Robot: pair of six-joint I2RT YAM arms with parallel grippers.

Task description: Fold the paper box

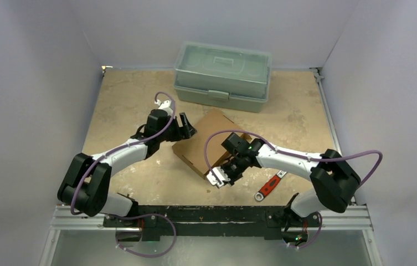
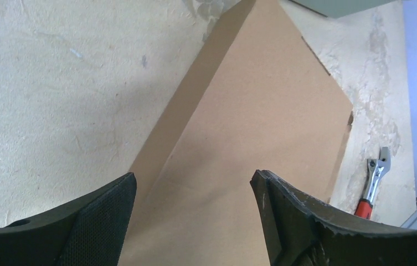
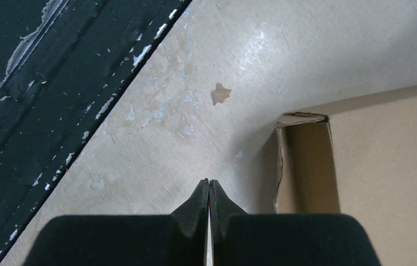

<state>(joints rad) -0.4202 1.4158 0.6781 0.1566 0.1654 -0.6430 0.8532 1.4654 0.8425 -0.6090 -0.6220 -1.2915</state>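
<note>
From above, one plain brown paper box (image 1: 203, 143) lies mid-tabletop (image 1: 123, 94), a cardboard sheet set cornerwise between my two hands. One grey-green plastic toolbox (image 1: 222, 76) sits behind it, and one red-handled adjustable wrench (image 1: 269, 185) lies to its right. My left hand (image 1: 185, 126) is at its left edge, my right hand (image 1: 221, 177) at its near corner.

Through my left wrist, my fingers are spread wide above the smooth panel, with a long flap creased along its left side.

Through my right wrist, my fingers are pressed together on nothing I can see, just beside a folded corner flap with a ragged edge.
</note>
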